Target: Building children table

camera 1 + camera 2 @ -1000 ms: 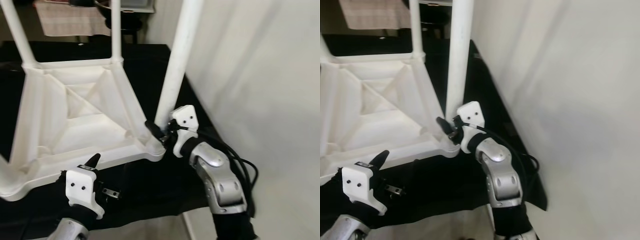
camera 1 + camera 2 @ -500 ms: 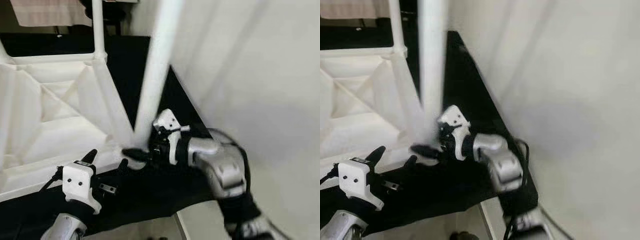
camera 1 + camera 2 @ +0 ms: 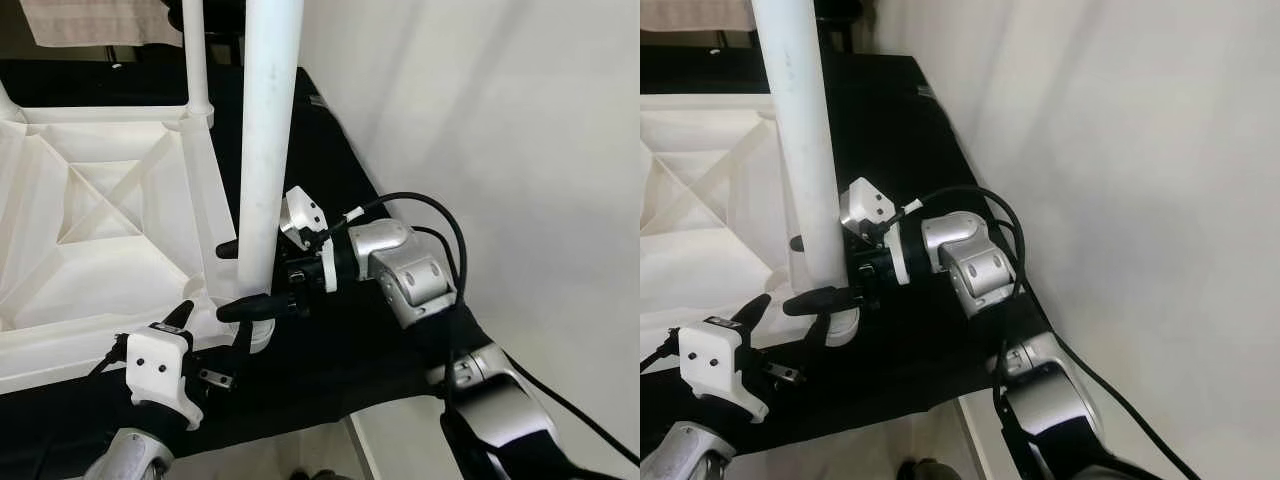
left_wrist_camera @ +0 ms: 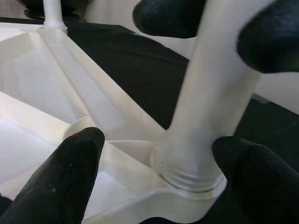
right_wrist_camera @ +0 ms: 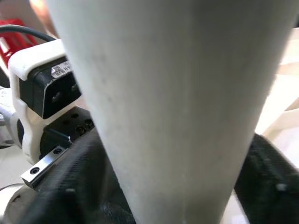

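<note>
A white plastic children's table (image 3: pixel 90 230) lies upside down on a black cloth (image 3: pixel 330 150). At its near right corner a thick white leg (image 3: pixel 268 150) stands almost upright, its threaded foot in the corner socket (image 4: pixel 189 175). My right gripper (image 3: pixel 226 281) reaches in from the right, open around the leg just above the socket, with one black finger on each side (image 4: pixel 168 16). My left gripper (image 3: pixel 212 330) sits low in front of the same corner. It is open, and its fingers (image 4: pixel 77 161) straddle the socket without touching the leg. The leg (image 5: pixel 177 93) looms very close in the right wrist view.
A white wall (image 3: pixel 500 120) runs close along the right side of the cloth. Two thinner legs (image 3: pixel 195 60) rise from the table's far corners. Pale floor (image 3: pixel 400 440) shows past the cloth's near edge. A black cable (image 3: pixel 440 225) loops over my right forearm.
The head camera has shifted. The leg has gone from leaning right to nearly upright in the socket. My right wrist has swung round to reach it from the side. The left gripper has barely moved.
</note>
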{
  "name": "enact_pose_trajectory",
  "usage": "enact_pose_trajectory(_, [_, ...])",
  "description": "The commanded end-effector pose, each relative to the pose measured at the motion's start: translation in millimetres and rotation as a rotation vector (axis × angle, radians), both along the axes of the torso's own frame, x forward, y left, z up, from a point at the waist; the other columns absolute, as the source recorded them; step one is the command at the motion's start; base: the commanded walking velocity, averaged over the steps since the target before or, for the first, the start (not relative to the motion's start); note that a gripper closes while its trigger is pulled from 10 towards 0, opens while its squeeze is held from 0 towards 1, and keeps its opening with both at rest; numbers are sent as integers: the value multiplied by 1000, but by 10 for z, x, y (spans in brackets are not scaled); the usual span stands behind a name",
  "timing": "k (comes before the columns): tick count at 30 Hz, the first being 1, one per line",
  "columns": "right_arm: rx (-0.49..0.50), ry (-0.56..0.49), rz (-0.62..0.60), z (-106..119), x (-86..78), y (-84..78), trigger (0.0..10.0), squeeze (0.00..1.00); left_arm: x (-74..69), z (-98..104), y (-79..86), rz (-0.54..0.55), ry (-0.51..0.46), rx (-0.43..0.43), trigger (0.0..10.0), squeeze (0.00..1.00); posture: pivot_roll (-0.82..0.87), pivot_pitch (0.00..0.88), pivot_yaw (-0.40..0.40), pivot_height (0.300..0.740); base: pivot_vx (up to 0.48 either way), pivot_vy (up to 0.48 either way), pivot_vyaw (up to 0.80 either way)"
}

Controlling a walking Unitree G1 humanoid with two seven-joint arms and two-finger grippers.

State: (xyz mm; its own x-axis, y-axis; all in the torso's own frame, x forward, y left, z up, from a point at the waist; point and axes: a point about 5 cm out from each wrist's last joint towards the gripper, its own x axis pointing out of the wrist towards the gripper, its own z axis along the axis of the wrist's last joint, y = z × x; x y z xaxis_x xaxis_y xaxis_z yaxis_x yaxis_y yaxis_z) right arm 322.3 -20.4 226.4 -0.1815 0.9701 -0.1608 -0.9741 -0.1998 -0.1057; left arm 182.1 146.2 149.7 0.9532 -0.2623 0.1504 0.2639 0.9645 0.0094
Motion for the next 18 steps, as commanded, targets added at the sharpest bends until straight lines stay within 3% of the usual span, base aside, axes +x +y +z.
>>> enact_pose_trajectory(1, [-1,-6,62,25,-32,62,0,0,-21,-38,-37,-9,14,-3,10000,0,60,121,-199,740,0,0,0])
enact_pose_trajectory(10, [-27,24,94,-71,15,-92,0,0,-35,-30,-44,-16,14,-7,10000,0,48,132,-197,740,0,0,0])
enact_pose_trajectory(17, [-27,72,-49,-185,41,-301,0,0,-41,-17,-37,-16,12,-9,10000,0,16,150,-197,740,0,0,0])
enact_pose_trajectory(18, [5,124,-128,-236,-2,-365,0,0,-42,-12,-30,-16,11,-10,10000,0,9,150,-198,740,0,0,0])
